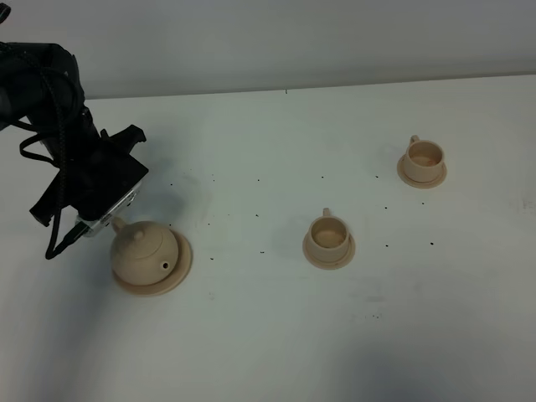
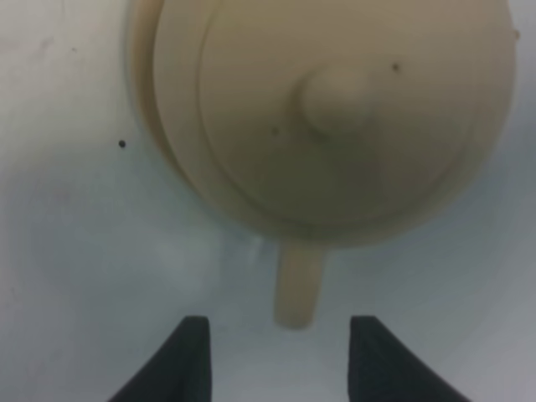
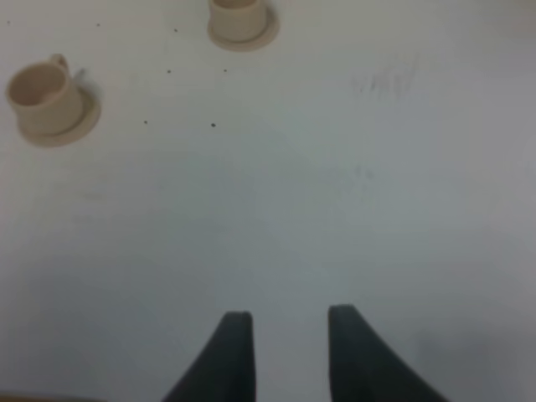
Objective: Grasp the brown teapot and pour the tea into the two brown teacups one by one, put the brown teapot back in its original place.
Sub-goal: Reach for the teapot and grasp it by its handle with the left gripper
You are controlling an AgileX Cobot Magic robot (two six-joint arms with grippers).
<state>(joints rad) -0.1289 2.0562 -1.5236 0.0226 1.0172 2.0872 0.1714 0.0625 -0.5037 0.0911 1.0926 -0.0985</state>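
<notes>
Squat round matte tan ceramic teapot (image 1: 144, 251) with a knobbed lid sits upright on a wide flat tan saucer (image 1: 186, 256), on the left part of the smooth white table (image 1: 268, 335). Its handle-to-spout axis runs diagonally, with the loop handle (image 2: 299, 285) back-left toward the left gripper (image 2: 280, 352) and the stubby spout front-right. The black tapered fingers (image 2: 193, 356) stand apart either side of the handle, gripping nothing. The small tan ceramic near teacup (image 1: 328, 234) and far teacup (image 1: 423, 155) sit on their own little saucers, mid and right. The right gripper (image 3: 289, 352) is parted and empty.
</notes>
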